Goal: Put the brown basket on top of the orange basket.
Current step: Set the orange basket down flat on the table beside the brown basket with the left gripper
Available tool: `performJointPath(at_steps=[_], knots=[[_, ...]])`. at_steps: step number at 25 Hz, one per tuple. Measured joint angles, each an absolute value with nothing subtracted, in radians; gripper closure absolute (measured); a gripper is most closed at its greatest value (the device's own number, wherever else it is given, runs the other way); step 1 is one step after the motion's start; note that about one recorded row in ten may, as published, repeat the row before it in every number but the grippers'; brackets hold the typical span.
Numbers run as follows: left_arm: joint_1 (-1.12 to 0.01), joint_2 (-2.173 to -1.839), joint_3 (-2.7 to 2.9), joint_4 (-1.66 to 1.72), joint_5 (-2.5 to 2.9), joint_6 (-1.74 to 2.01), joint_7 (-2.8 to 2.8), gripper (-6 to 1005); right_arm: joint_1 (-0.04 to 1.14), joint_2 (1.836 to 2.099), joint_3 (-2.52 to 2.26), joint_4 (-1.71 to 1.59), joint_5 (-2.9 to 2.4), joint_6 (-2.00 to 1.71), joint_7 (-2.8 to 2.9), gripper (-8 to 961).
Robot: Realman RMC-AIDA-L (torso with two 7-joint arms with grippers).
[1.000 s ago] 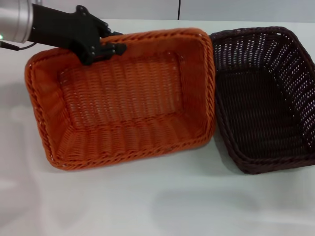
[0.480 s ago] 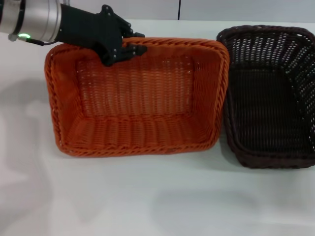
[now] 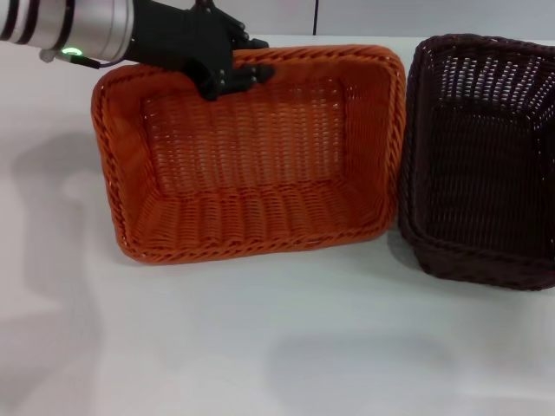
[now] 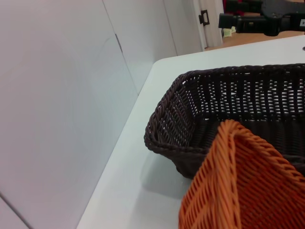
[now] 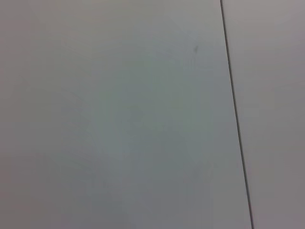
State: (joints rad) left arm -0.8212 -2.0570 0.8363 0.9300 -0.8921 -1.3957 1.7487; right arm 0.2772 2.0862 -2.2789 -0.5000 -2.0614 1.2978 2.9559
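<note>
On the white table (image 3: 260, 347), nearest the robot, the front rim of the orange basket (image 3: 251, 156) faces the camera. That basket is tilted, its far long rim raised so that the woven floor leans toward the viewer while its near edge rests on the table. Just beside the orange basket, on the robot's right, sits the brown basket (image 3: 486, 156), open side up on the table, its near long wall close against the orange basket's short end. From the left wrist view the orange basket's corner (image 4: 243, 181) overlaps the brown basket's (image 4: 228, 109) rim. Farther back, at the orange basket's far rim, the left gripper (image 3: 238, 76) has its jaws pinched on the braided edge, the silver-and-black arm reaching in from the left. Only a blank pale surface fills the right wrist view.
</note>
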Motion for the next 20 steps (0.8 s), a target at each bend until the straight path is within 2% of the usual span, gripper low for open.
performJointPath(at_steps=[5,11,20], knots=[[-0.840,-2.057,0.847,0.916,-0.893,-1.365,1.750,704,0.278,2.085,-2.287,-0.500,-2.062,1.298,2.956,166],[-0.845,-2.060,0.903,0.914,-0.890,-1.308,1.756,500,0.278,2.085,-2.287,-0.499,-2.062,1.299,2.956,167],[-0.848,-2.064,0.959,0.916,-0.891,-1.161,1.779,257,0.276,2.085,-2.287,-0.498,-2.061,1.310,2.956,167]])
